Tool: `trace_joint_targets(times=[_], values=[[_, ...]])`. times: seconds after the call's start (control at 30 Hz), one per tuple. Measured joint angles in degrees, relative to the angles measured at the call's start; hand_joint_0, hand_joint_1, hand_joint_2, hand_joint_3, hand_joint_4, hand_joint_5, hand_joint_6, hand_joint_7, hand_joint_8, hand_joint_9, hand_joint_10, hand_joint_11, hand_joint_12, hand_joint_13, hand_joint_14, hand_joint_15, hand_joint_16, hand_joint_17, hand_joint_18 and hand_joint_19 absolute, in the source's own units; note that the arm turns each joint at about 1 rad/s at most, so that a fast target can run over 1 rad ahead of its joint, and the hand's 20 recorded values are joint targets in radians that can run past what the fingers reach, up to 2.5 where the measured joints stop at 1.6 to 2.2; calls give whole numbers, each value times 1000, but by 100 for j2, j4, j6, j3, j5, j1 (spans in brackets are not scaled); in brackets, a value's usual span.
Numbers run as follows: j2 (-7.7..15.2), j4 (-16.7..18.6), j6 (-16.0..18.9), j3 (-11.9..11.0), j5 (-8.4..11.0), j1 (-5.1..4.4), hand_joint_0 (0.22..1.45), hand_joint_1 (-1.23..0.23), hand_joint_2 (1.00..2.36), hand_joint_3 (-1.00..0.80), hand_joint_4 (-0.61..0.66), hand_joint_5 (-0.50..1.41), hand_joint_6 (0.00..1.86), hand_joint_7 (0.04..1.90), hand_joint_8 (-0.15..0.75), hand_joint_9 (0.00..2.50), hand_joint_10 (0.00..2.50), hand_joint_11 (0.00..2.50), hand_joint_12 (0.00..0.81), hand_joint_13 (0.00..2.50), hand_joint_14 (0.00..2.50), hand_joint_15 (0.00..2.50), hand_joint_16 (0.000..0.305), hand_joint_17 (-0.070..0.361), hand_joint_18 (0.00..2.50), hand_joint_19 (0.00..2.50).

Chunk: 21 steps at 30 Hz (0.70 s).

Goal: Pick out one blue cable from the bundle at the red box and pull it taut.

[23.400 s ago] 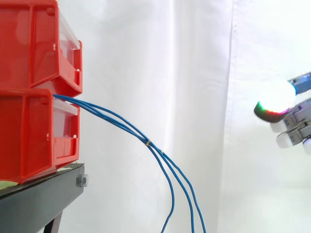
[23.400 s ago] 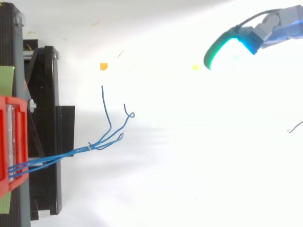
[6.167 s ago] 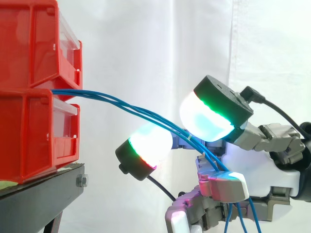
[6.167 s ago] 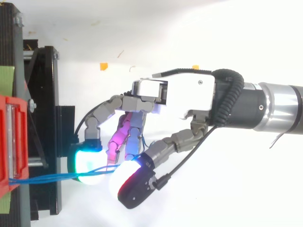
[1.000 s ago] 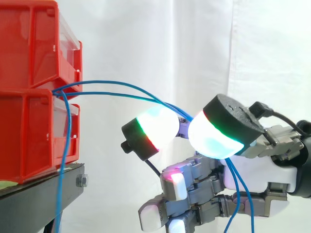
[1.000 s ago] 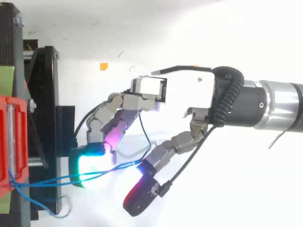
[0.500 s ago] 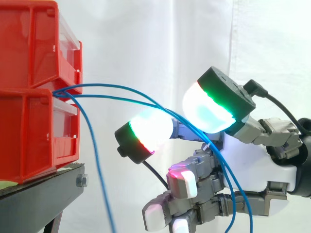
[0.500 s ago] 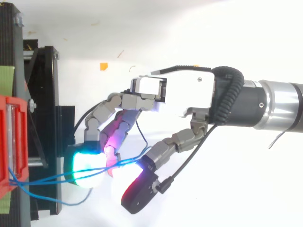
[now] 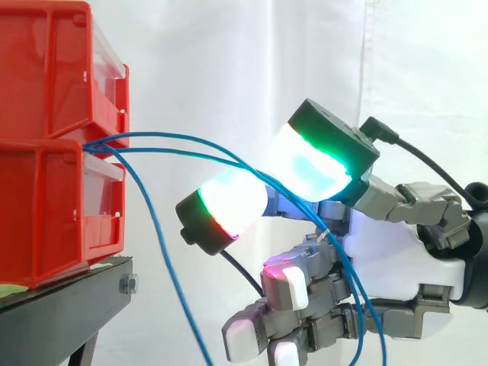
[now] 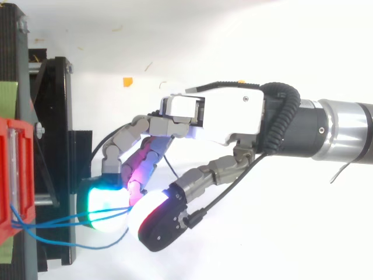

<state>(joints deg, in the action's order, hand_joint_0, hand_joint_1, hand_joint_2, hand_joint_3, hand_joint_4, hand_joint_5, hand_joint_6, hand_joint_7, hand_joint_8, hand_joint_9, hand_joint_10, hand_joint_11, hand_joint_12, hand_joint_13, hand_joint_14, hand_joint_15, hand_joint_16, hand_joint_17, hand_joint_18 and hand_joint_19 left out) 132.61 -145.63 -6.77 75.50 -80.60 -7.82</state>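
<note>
Blue cables (image 9: 171, 135) leave the red box (image 9: 46, 206) at its front. Two run roughly level, rightward, into the hand (image 9: 389, 252), pinched between its glowing pads (image 9: 229, 202). A third cable (image 9: 156, 229) slants down, loose. The other fingers are curled.

Across from me a black stand (image 9: 72, 296) carries two red bins, stacked. The lower bin (image 9: 46, 213) sits on the stand's top, its front near the stand's edge. The upper bin (image 9: 46, 69) rests on it. A pale green sheet (image 10: 8, 96) lies on the stand beneath the lower bin.
</note>
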Motion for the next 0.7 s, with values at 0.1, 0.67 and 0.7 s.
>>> trace_joint_targets(times=[0.1, 0.67, 0.7], values=[[1, -1, 0, -1, 0, 1, 593, -690, 1012, -340, -142, -129, 824, 853, 247, 1095, 29, 730, 323, 807, 16, 405, 45, 101, 690, 688], [0, -43, 0, -1, -38, 7, 580, -723, 1001, -491, -35, -141, 919, 710, 263, 1083, 31, 740, 327, 809, 17, 418, 47, 105, 702, 677], [1, -43, 0, -1, -43, 6, 572, -702, 1000, -500, -31, -140, 917, 716, 264, 1090, 27, 733, 329, 813, 17, 413, 47, 105, 705, 675]])
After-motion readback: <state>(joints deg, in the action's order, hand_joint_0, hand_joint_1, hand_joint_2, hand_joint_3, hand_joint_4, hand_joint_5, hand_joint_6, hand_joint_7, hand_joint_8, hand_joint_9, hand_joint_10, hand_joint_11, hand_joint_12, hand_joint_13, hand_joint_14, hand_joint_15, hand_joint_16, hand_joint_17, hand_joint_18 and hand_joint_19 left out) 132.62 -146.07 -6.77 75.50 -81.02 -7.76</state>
